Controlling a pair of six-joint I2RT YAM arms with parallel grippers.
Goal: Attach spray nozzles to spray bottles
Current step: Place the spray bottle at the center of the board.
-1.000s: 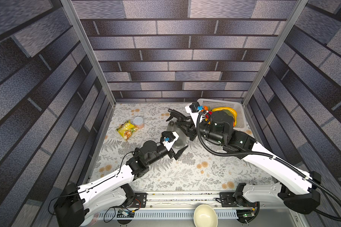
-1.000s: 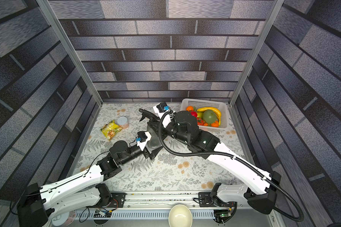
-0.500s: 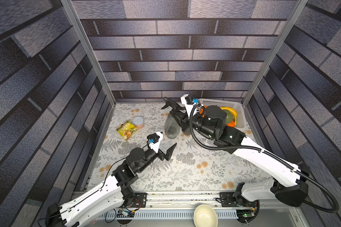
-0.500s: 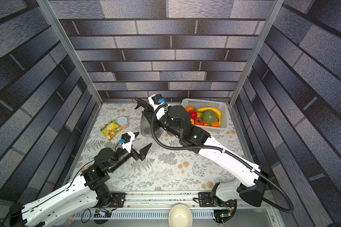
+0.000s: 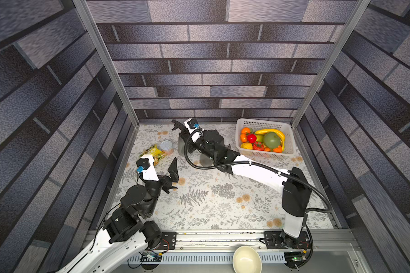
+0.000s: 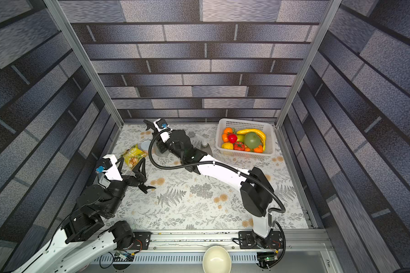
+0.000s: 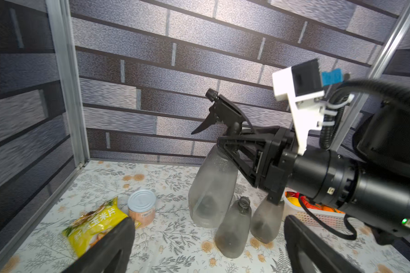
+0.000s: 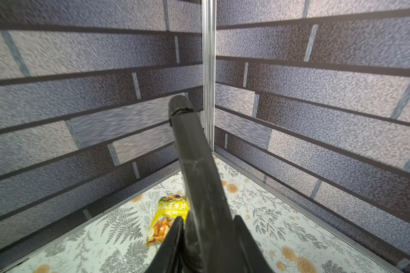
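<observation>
My right gripper (image 7: 232, 141) is shut on a black spray nozzle (image 7: 223, 113) that sits on the neck of a smoky grey spray bottle (image 7: 213, 184), which is tilted. In the right wrist view the nozzle (image 8: 199, 177) runs out between the fingers of that gripper (image 8: 208, 219). In both top views the pair is near the back left, with the nozzle (image 5: 176, 125) above the bottle (image 6: 161, 150). A second bottle (image 7: 233, 227) stands with a bare open neck. The top of a third bottle (image 7: 266, 219) is hidden. A bottle with a whitish nozzle (image 6: 201, 138) shows behind the right arm. My left gripper (image 5: 174, 177) is open and empty.
A yellow snack bag (image 5: 154, 152) and a silver-lidded can (image 5: 166, 146) lie at the left, close to the left gripper's fingers (image 7: 114, 245). A white basket (image 5: 263, 123) of fruit stands at the back right. A cream bowl (image 5: 246, 261) sits below the front rail.
The left arm has drawn back toward the front left, away from the bottle, with its jaws open. The right arm has carried the nozzle and bottle toward the back left.
</observation>
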